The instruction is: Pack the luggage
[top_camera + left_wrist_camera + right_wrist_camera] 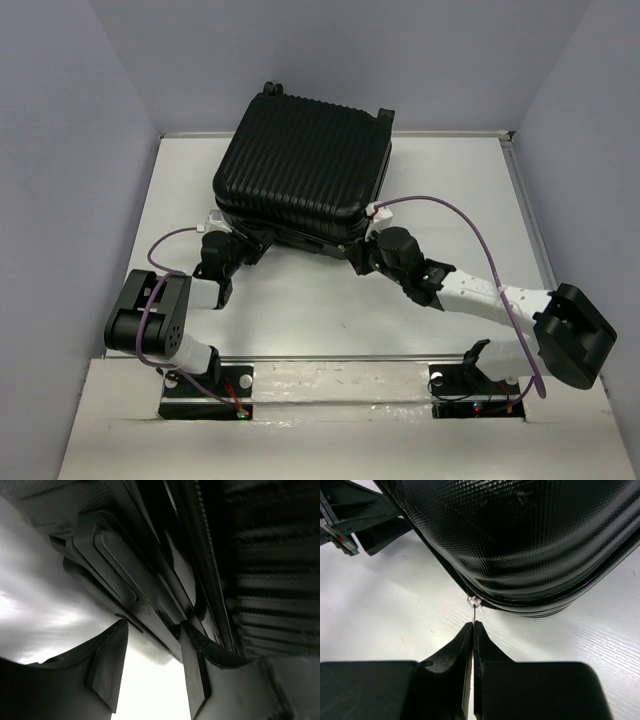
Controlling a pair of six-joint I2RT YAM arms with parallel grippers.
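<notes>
Above and behind the arms, we see the luggage [300, 165] lying closed on the white bench [300, 320], its ribbed shell facing up. Both pincers sit at its edge nearest the arm bases. The left pincer [243, 250] is under that edge's left corner and the right pincer [357, 256] under its right corner, so the luggage lies just beyond each. At this distance we cannot tell how the jaws stand.

From the left wrist, we find the left pincer [152, 630] spread wide, bright bench showing in the gap. The luggage [125, 570] fills the space directly ahead of the fingertips [120, 630], its recessed handle and zipper track close in front. We cannot tell whether they touch it.

From the right wrist, the right pincer [473, 630] is pressed together, pinching a thin metal zipper pull [476, 607]. The luggage [520, 540] lies just ahead of the tips, its textured shell curving away above the bench [380, 605].
</notes>
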